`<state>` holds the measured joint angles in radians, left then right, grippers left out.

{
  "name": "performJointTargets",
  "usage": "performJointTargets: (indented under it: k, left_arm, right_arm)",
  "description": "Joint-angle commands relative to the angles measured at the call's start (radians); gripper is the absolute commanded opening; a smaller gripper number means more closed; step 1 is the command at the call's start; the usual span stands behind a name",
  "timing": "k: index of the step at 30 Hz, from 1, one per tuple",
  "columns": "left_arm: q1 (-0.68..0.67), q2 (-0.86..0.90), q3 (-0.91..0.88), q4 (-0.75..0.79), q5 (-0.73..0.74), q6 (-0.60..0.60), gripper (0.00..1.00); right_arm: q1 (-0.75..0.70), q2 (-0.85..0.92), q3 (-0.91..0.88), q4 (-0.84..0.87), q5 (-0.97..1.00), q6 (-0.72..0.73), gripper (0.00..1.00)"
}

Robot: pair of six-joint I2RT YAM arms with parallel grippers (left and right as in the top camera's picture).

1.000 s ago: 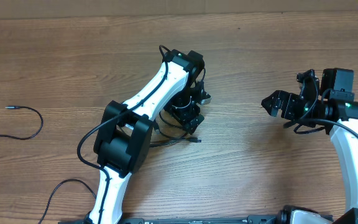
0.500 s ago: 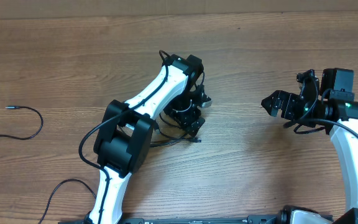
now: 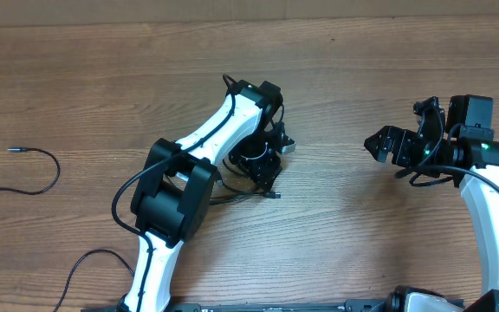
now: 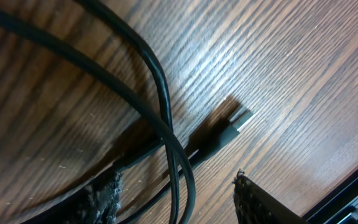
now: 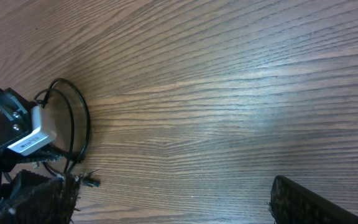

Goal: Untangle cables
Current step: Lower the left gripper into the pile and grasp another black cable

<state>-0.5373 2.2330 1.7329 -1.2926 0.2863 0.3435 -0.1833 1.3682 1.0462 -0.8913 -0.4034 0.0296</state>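
- Since a second ago the left gripper (image 3: 262, 163) has drawn its fingers closer together and its wrist has turned slightly above the tangle. The right arm (image 3: 483, 217) has stayed put.
- The cables (image 3: 248, 194) lie knotted at mid-table, just near of and partly under the left gripper. One plug (image 3: 275, 196) sticks out to the right.
- Seen from the left wrist, two black cords of the cables (image 4: 160, 93) cross in a loop, with the silver-tipped plug (image 4: 232, 127) flat on the wood just beside them.
- The left gripper (image 4: 176, 196) straddles that crossing with its fingertips (image 4: 104, 196) apart. One is against or just beside the cords and the other is off them, so nothing is clamped.
- The left arm (image 3: 206, 139) reaches diagonally from the near edge toward the far right, with its wrist bent down onto the table (image 3: 362, 69).
- A separate cable (image 3: 48, 165) curves at the far left, well apart from the tangle, its tip pointing left. Another thin strand (image 3: 76, 273) arcs along the near-left edge.
- The right gripper (image 3: 372, 143) hangs well to the right of the tangle, pointing left. In its own wrist view the right gripper (image 5: 166, 202) has its jaws spread wide.
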Motion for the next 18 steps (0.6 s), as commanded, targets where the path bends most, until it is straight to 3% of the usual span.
performJointTargets:
  k: [1, 4, 6, 8, 12, 18]
  left_arm:
    - [-0.01, -0.023, -0.015, 0.004, 0.022, -0.007, 0.58]
    - [-0.01, -0.023, -0.015, 0.014, 0.022, -0.009, 0.5]
    - [-0.01, -0.023, -0.015, 0.015, 0.022, -0.011, 0.35]
    - [-0.011, -0.023, -0.016, 0.015, 0.022, -0.011, 0.28]
    - [-0.019, -0.023, -0.017, 0.019, 0.022, -0.011, 0.28]
    - [-0.024, -0.023, -0.018, 0.03, 0.021, -0.011, 0.36]
  right_arm:
    - [-0.002, 0.003, 0.0, 0.002, -0.002, -0.004, 0.97]
    - [-0.002, 0.003, 0.0, 0.003, -0.002, -0.004, 0.97]
    - [-0.002, 0.003, 0.0, 0.003, -0.002, -0.004, 0.97]
    - [-0.002, 0.003, 0.0, 0.003, -0.002, -0.004, 0.97]
    - [-0.002, 0.003, 0.0, 0.003, -0.002, -0.004, 0.97]
    - [-0.002, 0.003, 0.0, 0.002, -0.002, -0.004, 0.97]
